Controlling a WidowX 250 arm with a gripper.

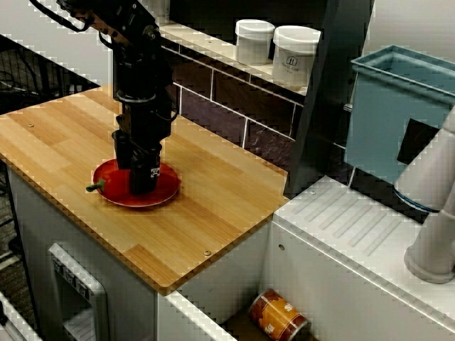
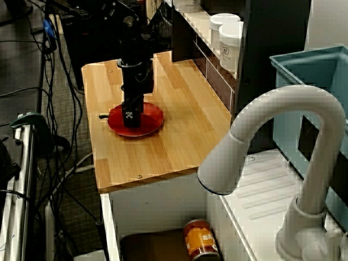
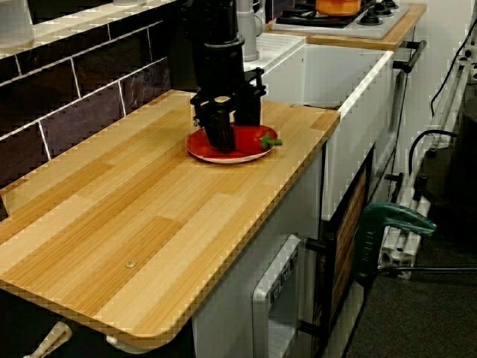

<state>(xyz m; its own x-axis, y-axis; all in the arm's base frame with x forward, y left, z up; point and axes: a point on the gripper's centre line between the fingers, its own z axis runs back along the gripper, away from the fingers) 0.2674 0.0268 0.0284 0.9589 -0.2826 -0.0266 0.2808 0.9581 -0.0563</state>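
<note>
A black robot arm reaches straight down onto a red plate point(image 1: 167, 193) on the wooden counter point(image 1: 213, 213). On the plate lies a red pepper point(image 3: 256, 138) whose green stem point(image 1: 94, 187) points out over the rim. My gripper point(image 1: 143, 183) stands upright with its fingertips down at the plate, over the pepper's end away from the stem. The dark fingers hide the gap between them, so their hold on the pepper cannot be made out. From the sink side the gripper point(image 2: 131, 117) is over the middle of the plate point(image 2: 152, 122). From along the counter the gripper point(image 3: 220, 139) is over the pepper.
Two white jars point(image 1: 295, 55) stand on the shelf above the dark tiled wall. A teal bin point(image 1: 391, 114) and a white tap point(image 2: 272, 147) are beside the sink, where an orange can point(image 1: 277, 312) lies. A stove with an orange pot point(image 3: 339, 6) is beyond.
</note>
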